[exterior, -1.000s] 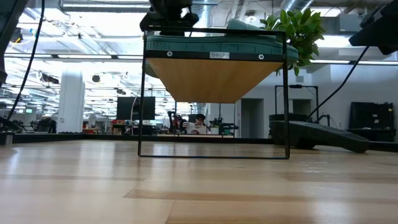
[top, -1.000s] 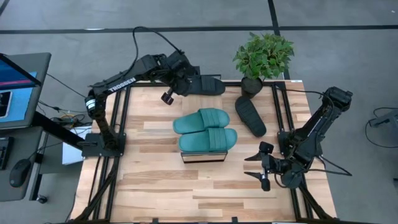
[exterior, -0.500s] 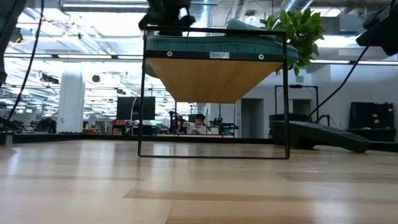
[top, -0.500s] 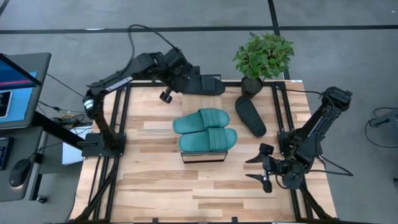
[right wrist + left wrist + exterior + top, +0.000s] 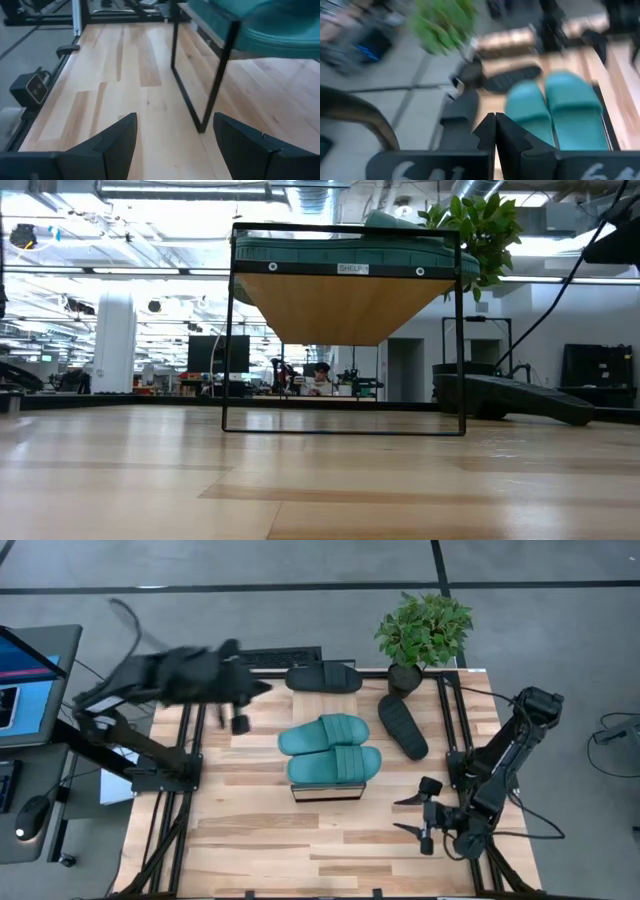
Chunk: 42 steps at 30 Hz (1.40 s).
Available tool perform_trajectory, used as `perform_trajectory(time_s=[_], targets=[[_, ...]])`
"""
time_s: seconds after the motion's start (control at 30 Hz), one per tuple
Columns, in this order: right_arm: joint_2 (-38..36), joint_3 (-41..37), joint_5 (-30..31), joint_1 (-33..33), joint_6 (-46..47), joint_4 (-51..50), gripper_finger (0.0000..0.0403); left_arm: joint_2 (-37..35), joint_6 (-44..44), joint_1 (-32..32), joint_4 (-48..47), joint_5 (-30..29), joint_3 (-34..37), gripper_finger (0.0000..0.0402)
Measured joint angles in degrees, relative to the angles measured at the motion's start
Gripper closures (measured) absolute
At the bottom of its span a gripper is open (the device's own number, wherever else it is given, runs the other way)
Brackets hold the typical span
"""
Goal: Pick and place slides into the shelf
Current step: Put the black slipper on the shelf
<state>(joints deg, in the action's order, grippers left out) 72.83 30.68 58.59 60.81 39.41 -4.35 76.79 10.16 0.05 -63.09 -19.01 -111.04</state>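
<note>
High view: left gripper [image 5: 238,710] pinched closed, empty, beside shelf [image 5: 325,791] carrying two teal slides [image 5: 330,749]; right gripper [image 5: 425,815] spread wide, near table [image 5: 260,840] edge.

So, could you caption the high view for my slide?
Two teal slides and one black slide on the shelf, one black slide on the table.

Fingers [image 5: 120,137] spread wide; teal slide [image 5: 260,25] atop shelf [image 5: 220,75]
</note>
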Motion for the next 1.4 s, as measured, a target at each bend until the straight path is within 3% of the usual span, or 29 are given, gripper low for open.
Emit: perform_trajectory(time_s=[0.13, 0.23, 0.4, 0.5, 0.67, 0.8, 1.0, 1.1, 1.27, 1.4], targets=[[2.3, 0.0, -0.1, -1.2, -11.8, 10.6, 0.0148, -5.3, -6.3, -14.0, 5.1, -23.8, 4.9, 0.0401], [2.6, 0.0, -0.3, -1.9, -23.2, 20.5, 0.0148, -9.0, -8.1, -23.5, 11.0, -36.2, 11.5, 0.0401], [0.7, 0.0, -4.5, -2.8, -41.9, 35.0, 0.0148, -15.3, -13.6, -35.3, 16.9, -49.0, 26.4, 0.0401], [-1.0, 0.0, -6.1, -2.8, -50.8, 40.3, 0.0148, -19.7, -18.1, -38.9, 19.6, -52.3, 35.2, 0.0401], [-3.7, 0.0, -6.3, -2.7, -60.0, 43.4, 0.0148, -27.2, -17.8, -42.6, 26.8, -48.6, 48.5, 0.0401], [-5.5, 0.0, -7.5, -2.8, -64.8, 43.8, 0.0148, -33.5, -8.5, -43.4, 36.5, -45.1, 58.8, 0.0401], [-10.1, 0.0, -17.5, -4.0, -69.4, 44.0, 0.0148, -44.6, 11.5, -41.0, 62.5, -28.4, 75.4, 0.0401], [-13.7, 0.0, -23.4, -5.2, -71.1, 44.1, 0.0148, -50.6, 16.9, -38.4, 73.9, -21.9, 83.1, 0.0401], [-21.1, 0.0, -26.8, -9.0, -70.8, 43.5, 0.0148, -61.7, 15.6, -34.5, 75.1, -19.4, 90.9, 0.0401], [-27.2, 0.0, -27.5, -12.5, -69.5, 40.6, 0.0148, -70.0, 12.8, -33.3, 73.6, -10.9, 94.4, 0.0401]])
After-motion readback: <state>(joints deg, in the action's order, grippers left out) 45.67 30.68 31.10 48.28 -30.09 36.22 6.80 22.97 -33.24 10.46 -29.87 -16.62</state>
